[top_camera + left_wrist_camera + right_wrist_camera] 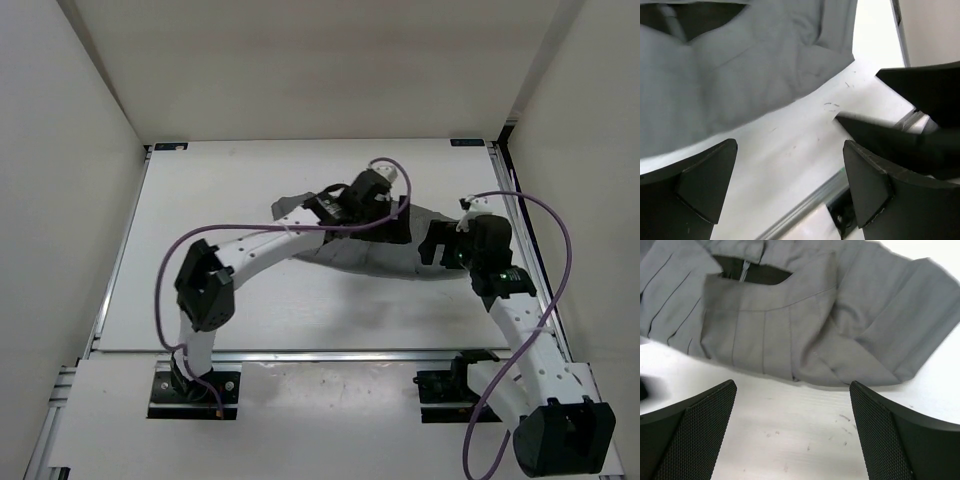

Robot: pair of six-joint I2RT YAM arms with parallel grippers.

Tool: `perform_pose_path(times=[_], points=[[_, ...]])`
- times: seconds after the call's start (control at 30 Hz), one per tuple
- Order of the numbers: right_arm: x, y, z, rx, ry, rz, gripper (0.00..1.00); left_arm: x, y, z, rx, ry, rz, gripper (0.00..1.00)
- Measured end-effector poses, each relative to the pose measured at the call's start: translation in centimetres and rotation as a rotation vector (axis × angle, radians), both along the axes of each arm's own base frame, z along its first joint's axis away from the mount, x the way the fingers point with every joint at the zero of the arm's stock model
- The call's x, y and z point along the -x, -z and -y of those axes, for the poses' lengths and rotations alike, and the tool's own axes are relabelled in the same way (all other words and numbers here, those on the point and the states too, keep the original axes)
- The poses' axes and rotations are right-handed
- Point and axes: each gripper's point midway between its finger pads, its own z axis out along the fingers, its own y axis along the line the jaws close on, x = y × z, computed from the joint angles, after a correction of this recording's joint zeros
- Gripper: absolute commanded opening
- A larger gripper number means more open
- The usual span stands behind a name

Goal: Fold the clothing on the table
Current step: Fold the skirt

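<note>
Overhead, the clothing [375, 262], a grey pleated garment with a zip showing at its waistband, lies rumpled and partly doubled over itself, with the white table [220, 200] bare on every side of it. The left gripper [787, 175] hangs above the clothing's right half, its fingers spread wide and holding nothing. Its wrist view shows only bare tabletop between them, with the clothing's edge just beyond. The right gripper [792, 430] waits over the clothing's right end, likewise spread and empty, facing the overlapped flap and the pleats.

Neither arm has cloth in hand, so the step looks like choosing the next grip. It would go best if each gripper came down on the same edge of the clothing, well apart from the other, and pinched a single layer rather than the bunched overlap. The edge should then travel low and level across the clothing, so the limp fabric does not sag or drag the lower layer askew.
</note>
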Motion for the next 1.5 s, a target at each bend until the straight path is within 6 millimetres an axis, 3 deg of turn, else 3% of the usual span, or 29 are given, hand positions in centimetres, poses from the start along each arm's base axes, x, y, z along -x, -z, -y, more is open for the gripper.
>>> perform_pose_path(times=[0.07,0.2,0.27,0.37,0.43,0.53,0.6,0.67,0.77,0.9,1.03,1.23,1.4,1.5], points=[[-0.2,-0.2,0.5,-0.002,0.016,0.019,1.00,-0.8,-1.9,-2.9,0.022,-0.043,0.011,0.98],[-0.6,0.2,0.9,-0.027,-0.021,0.031,0.99,-5.8,-6.9,-10.3,0.076,-0.185,0.114,0.99],[-1.1,1.0,0.7,-0.077,-0.072,0.003,0.99,-7.7,-6.9,-14.3,0.051,-0.253,0.143,0.99],[-1.9,3.3,0.0,-0.148,-0.156,-0.106,0.99,-8.4,-3.5,-17.6,-0.027,-0.271,0.102,0.99],[-1.3,5.0,-1.9,-0.177,-0.258,-0.174,0.99,-8.3,-0.2,-18.2,-0.085,-0.235,0.038,0.99],[0.2,5.7,-4.9,-0.206,-0.406,-0.215,0.99,-8.3,4.6,-18.0,-0.180,-0.161,-0.055,0.98],[-0.1,5.4,-5.4,-0.225,-0.440,-0.213,0.99,-8.3,7.1,-17.6,-0.250,-0.105,-0.096,0.98],[-1.4,5.1,-4.6,-0.230,-0.423,-0.207,0.99,-8.5,8.6,-16.7,-0.298,-0.052,-0.106,0.99],[-4.1,4.3,-3.4,-0.210,-0.400,-0.179,0.99,-9.0,8.9,-15.6,-0.334,-0.001,-0.087,0.99],[-7.2,3.9,-2.9,-0.174,-0.410,-0.158,0.98,-10.1,7.9,-15.3,-0.353,0.016,-0.028,0.99],[-8.9,5.4,-2.6,-0.148,-0.414,-0.187,0.98,-12.0,7.9,-16.1,-0.397,-0.023,0.007,0.98],[-9.9,8.1,-1.9,-0.115,-0.397,-0.255,0.97,-14.2,11.0,-16.8,-0.471,-0.061,0.000,0.96],[-11.6,7.9,-1.3,-0.098,-0.386,-0.240,0.96,-14.3,13.8,-17.3,-0.511,-0.060,-0.044,0.93],[-12.6,7.6,-0.8,-0.096,-0.377,-0.225,0.96,-14.4,14.4,-17.3,-0.517,-0.059,-0.051,0.87]])
